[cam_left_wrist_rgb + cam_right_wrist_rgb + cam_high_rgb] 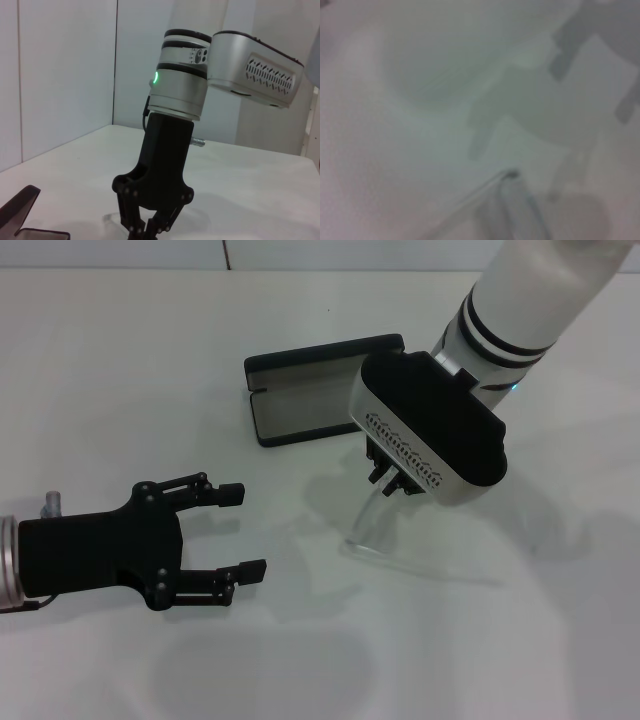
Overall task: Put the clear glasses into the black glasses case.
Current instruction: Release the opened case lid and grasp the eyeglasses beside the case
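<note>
Clear glasses (375,525) seemingly under right claw (392,478).

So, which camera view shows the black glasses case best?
The head view: the black glasses case lies open on the table, grey lining visible, behind the right gripper. The left wrist view catches only one dark corner. The right wrist view shows none of it.
</note>
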You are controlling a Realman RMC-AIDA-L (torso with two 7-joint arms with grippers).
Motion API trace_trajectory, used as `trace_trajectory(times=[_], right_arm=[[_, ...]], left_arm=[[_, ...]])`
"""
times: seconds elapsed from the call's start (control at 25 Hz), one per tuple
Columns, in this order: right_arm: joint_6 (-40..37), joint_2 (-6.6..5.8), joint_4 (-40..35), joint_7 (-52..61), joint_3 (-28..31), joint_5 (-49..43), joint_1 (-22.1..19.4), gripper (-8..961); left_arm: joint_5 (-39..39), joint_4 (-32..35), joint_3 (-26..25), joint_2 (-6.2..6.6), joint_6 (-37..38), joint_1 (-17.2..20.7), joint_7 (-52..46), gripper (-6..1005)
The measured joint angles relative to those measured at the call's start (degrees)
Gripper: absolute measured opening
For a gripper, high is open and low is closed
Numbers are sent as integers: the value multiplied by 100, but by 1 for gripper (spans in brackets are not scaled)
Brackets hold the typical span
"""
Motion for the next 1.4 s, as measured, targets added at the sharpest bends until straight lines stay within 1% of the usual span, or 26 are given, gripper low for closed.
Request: trace_trajectory(times=[0.16,0.36,0.52,0.72,0.84,1.04,1.12,1.24,1.36,1.4], right_arm=[[8,0,-14,0,-10,0,-9,98],[7,0,-176,25,28,0,-115,58],[-5,0,-282,67,110,-47,-157,48],[277,0,-318,217,125,-134,-228,35],[246,0,-348,308,140,-138,-237,29],[59,-4,-357,802,183,-253,-85,25],[-125,-8,-322,956,189,-396,-10,96],[-318,-9,-295,964,190,-445,-5,192],[-279,-5,-327,942,186,-397,-48,288],[-250,-5,-341,941,185,-388,-57,302]], left_arm=[[0,0,0,0,0,5,0,826],[0,0,0,0,0,13,0,822],[-3,33,0,0,7,36,0,819],[-7,56,0,2,17,53,0,815],[-9,59,0,7,23,42,-22,812],[-9,73,0,16,33,16,-169,808],[-9,78,0,16,34,-1,-198,806],[-9,79,0,10,31,-11,-196,804],[-9,79,0,9,25,-16,-190,801],[-9,79,0,9,23,-16,-191,801]])
